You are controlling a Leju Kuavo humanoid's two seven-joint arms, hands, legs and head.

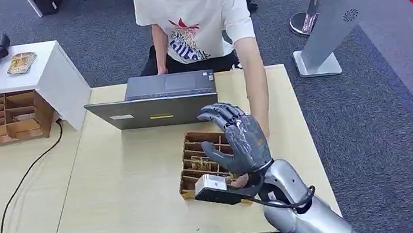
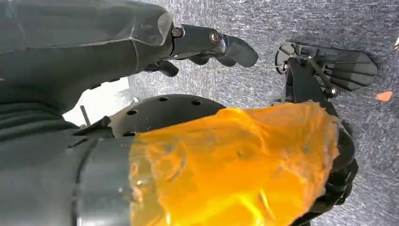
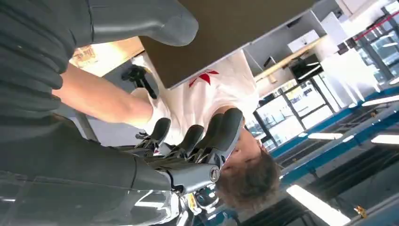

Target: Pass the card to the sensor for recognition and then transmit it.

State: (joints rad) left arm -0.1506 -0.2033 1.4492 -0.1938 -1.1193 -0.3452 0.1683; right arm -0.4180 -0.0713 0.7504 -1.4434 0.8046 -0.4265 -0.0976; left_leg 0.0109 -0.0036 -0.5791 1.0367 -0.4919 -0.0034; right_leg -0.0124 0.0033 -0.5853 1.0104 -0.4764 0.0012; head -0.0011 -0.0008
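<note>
— What is the robot's right arm (image 1: pixel 308 214) made of, by the look of it?

— Smooth silver shells, rounded, with a thin black cable (image 1: pixel 289 203) looping across near the wrist. The right hand (image 1: pixel 242 142) is dark grey with jointed fingers and a thicker grey thumb.

— And up close?

— In the right wrist view the fingers (image 3: pixel 197 136) end in rounded black tips, and a round silver screw (image 3: pixel 214 174) sits on the nearest finger. A grey ribbed cover lies behind the hand.

— The left hand (image 2: pixel 207 47)?

— Same dark grey, with two small screws on the nearest finger.
</note>
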